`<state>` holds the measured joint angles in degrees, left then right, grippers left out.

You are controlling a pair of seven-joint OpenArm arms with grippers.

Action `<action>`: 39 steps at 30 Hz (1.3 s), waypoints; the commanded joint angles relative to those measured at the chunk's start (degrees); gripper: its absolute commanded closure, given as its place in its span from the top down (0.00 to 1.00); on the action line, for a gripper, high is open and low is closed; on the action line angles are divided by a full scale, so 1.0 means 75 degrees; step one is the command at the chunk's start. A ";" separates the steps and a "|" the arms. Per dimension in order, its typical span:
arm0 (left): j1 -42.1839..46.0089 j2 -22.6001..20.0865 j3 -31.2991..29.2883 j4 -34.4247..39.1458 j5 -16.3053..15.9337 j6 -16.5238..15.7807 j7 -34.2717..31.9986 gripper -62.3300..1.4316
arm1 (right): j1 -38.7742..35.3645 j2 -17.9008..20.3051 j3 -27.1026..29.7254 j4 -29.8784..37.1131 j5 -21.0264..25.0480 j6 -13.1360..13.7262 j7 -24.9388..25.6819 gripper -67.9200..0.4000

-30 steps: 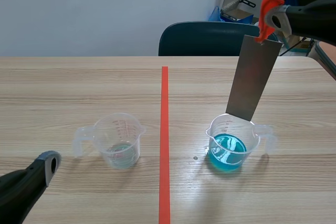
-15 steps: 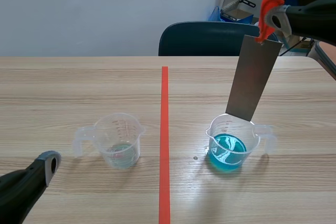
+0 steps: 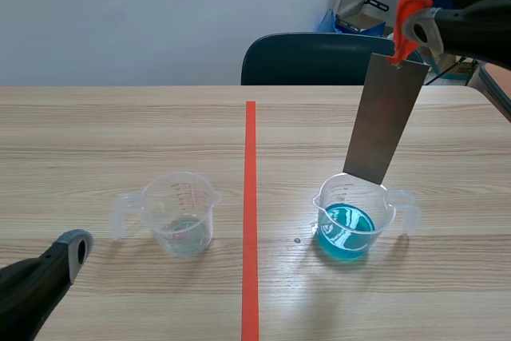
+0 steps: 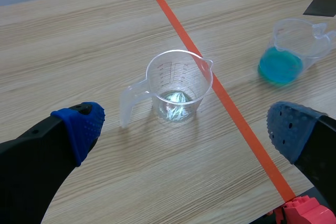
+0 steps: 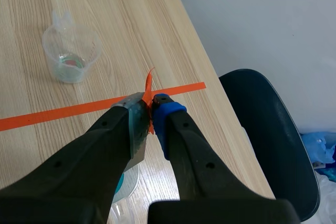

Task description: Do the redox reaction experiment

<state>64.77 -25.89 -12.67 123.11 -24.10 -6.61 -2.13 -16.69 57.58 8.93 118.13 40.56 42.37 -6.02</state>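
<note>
A grey metal plate [image 3: 385, 117] hangs from an orange clip [image 3: 403, 25], and my right gripper [image 3: 417, 29] is shut on that clip high at the right. The plate's lower edge sits just above the rim of a clear beaker of blue liquid [image 3: 351, 217]. In the right wrist view the clip [image 5: 149, 90] is pinched at my right gripper [image 5: 150, 106]. Left of the tape line stands a second clear beaker [image 3: 182, 213] with a little clear liquid. My left gripper [image 4: 184, 129] is open, low and just short of that beaker [image 4: 178, 85].
An orange-red tape line [image 3: 250, 213] runs down the middle of the wooden table. A dark chair [image 3: 307, 57] stands behind the far edge. The table's right edge is well away from the blue beaker [image 4: 286, 59].
</note>
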 commanded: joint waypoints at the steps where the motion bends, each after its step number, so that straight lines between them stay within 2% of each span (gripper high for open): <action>1: -0.0023 0.0038 0.0041 0.0038 -0.0038 -0.0026 -0.0131 1.00 | 0.0172 0.0023 0.0020 0.0029 0.0085 0.0047 0.0143 0.02; 32: -0.0023 0.0038 0.0041 0.0038 -0.0041 -0.0058 -0.0137 1.00 | 0.0172 0.0023 0.0020 0.0029 0.0085 0.0047 0.0143 0.02; 39: -0.0128 0.0041 0.0052 0.0020 -0.0041 -0.0055 -0.0568 1.00 | 0.0172 0.0020 0.0020 0.0029 0.0085 0.0047 0.0143 0.02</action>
<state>64.66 -25.89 -12.67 123.11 -24.10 -6.66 -5.65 -16.69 57.58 8.93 118.13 40.56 42.37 -6.02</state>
